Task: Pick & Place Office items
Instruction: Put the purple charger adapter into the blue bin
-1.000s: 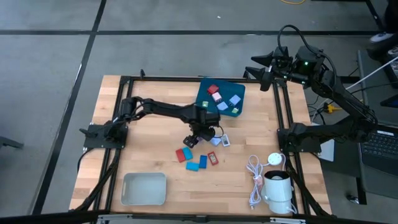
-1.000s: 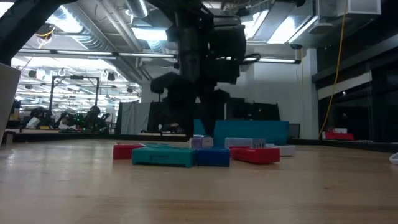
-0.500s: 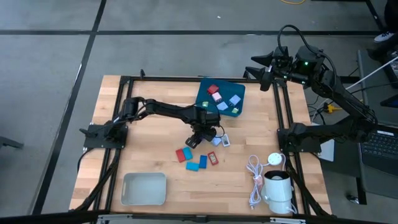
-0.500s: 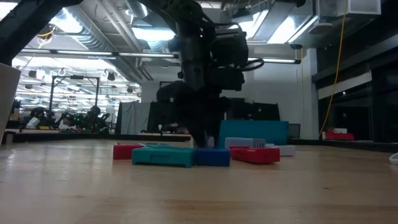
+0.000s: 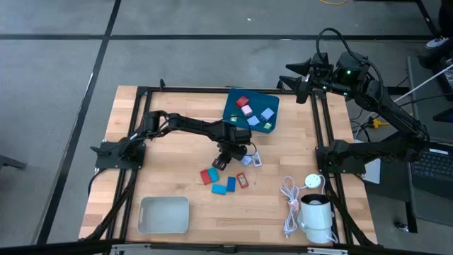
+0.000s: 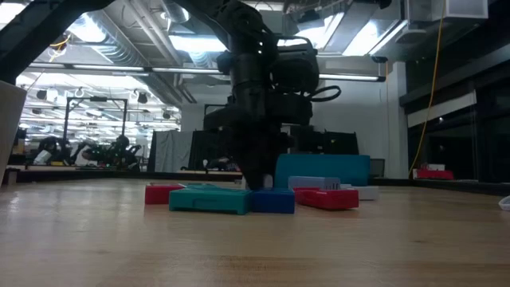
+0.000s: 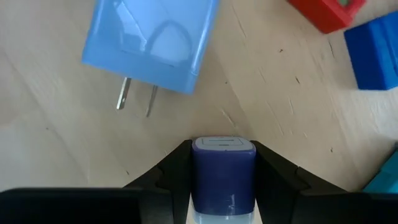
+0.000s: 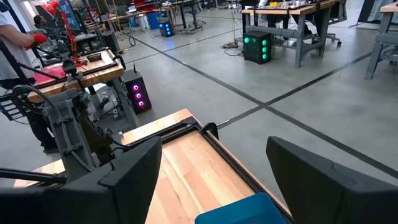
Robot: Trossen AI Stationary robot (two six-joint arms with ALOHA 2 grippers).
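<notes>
— Where is the left pincer (image 5: 228,154)?
— Low at the worktop (image 5: 177,134) centre, its fingers (image 7: 171,171) touching both sides of a lavender piece (image 7: 222,174).
— Neighbours?
— A light blue plug piece (image 7: 152,34) at three o'clock from it; red piece (image 5: 207,176) nearby.
— The right pincer (image 5: 296,74)?
— Spread wide, off at the worktop's two o'clock corner.

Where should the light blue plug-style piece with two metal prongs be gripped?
Grip the light blue plug piece across its flat rectangular body's two long sides, coming straight down from above. It lies flat on the table, prongs sticking out one end, so keep clear of that end.
</notes>
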